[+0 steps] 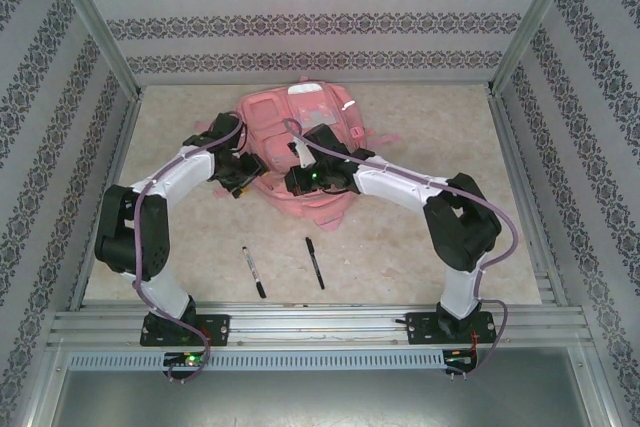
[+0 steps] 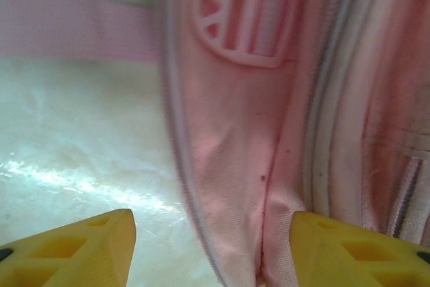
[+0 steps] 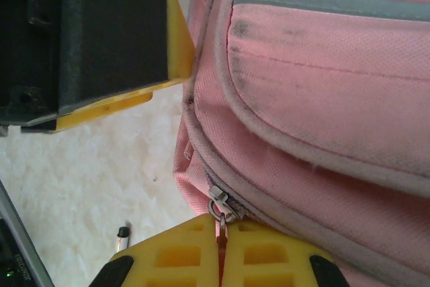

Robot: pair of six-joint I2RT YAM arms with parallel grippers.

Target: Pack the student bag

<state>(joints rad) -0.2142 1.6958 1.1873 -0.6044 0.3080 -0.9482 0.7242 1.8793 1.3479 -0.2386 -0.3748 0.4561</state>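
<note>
The student bag (image 1: 300,117), a large pink backpack, lies flat on the far middle of the table. My right gripper (image 3: 220,233) is shut on the metal zipper pull (image 3: 220,205) at the bag's near edge, the slider sitting just above the yellow fingertips. My left gripper (image 2: 213,233) is open at the bag's left side. Its yellow fingers (image 2: 80,250) stand wide apart, with a fold of pink fabric (image 2: 235,152) lying between them, not pinched. In the top view the left gripper (image 1: 240,179) and right gripper (image 1: 298,182) both sit at the bag's near rim.
A black pen and a white pen with a black cap lie on the marble tabletop near the arms' bases. A round pink strap buckle (image 2: 245,15) sits ahead of the left fingers. The left gripper's yellow and black finger (image 3: 101,38) is close beside the bag in the right wrist view.
</note>
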